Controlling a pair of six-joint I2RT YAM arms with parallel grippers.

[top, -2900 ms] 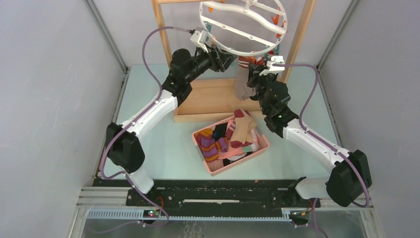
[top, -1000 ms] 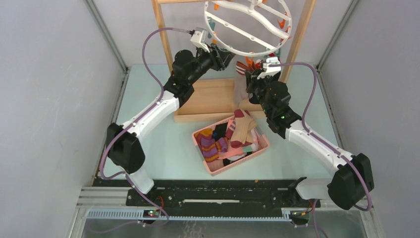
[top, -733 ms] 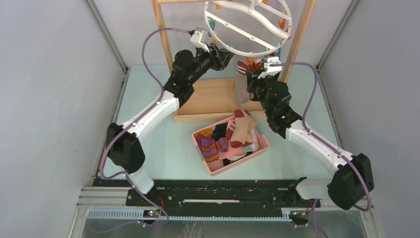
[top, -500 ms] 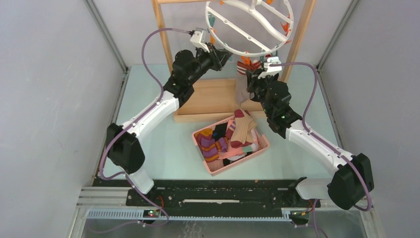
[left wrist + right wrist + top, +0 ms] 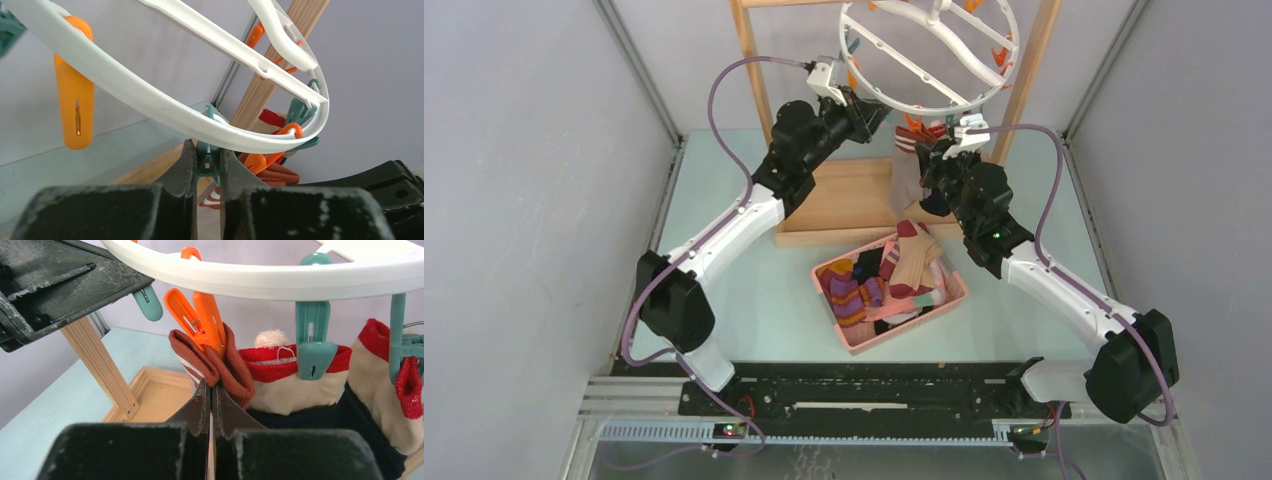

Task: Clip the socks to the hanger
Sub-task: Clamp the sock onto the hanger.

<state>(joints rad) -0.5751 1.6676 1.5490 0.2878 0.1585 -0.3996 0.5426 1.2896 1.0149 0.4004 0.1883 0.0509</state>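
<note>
While maroon sock (image 5: 232, 370) hangs under hanger (image 5: 250, 277) rim w/ cuff touching orange clip (image 5: 207, 320), R gripper (image 5: 210, 390) is pinched shut on that cuff; L gripper (image 5: 207, 150) clamps teal clip (image 5: 207, 162) farther along same rim.

Maroon sock (image 5: 235, 370) and red-cuffed sock (image 5: 280, 382) hang clipped under the white hanger (image 5: 300, 277).

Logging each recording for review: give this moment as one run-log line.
phase: clipping | left gripper: shut on teal clip on hanger | right gripper: holds maroon sock at orange clip
</note>
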